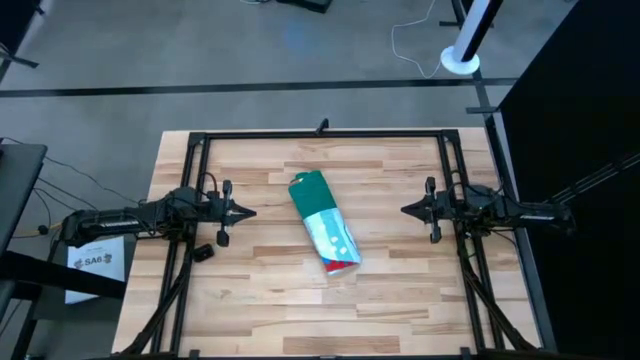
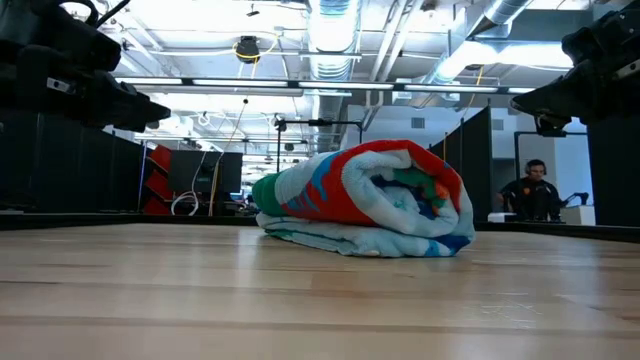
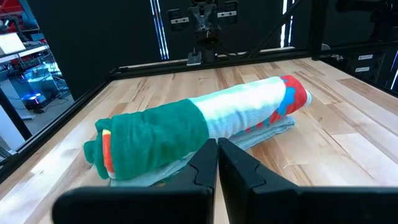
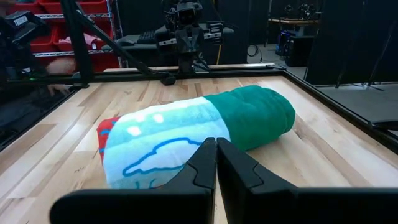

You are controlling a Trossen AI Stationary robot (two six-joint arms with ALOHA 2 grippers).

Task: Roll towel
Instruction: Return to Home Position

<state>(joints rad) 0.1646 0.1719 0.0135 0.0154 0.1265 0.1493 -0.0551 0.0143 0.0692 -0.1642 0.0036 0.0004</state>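
**Towel rolled, both arms parked clear**

The towel [image 1: 324, 222] lay as a roll at the middle of the high view, slanting across the counter [image 1: 260, 300] from its green end at upper left to its red-and-blue end at lower right; a loose edge sat beneath it, likely keeping the roll from opening; the left fingers [image 1: 240, 212] at centre left and the right fingers [image 1: 410, 210] at centre right were closed on nothing, well apart from the towel, presumably because the rolling looked finished
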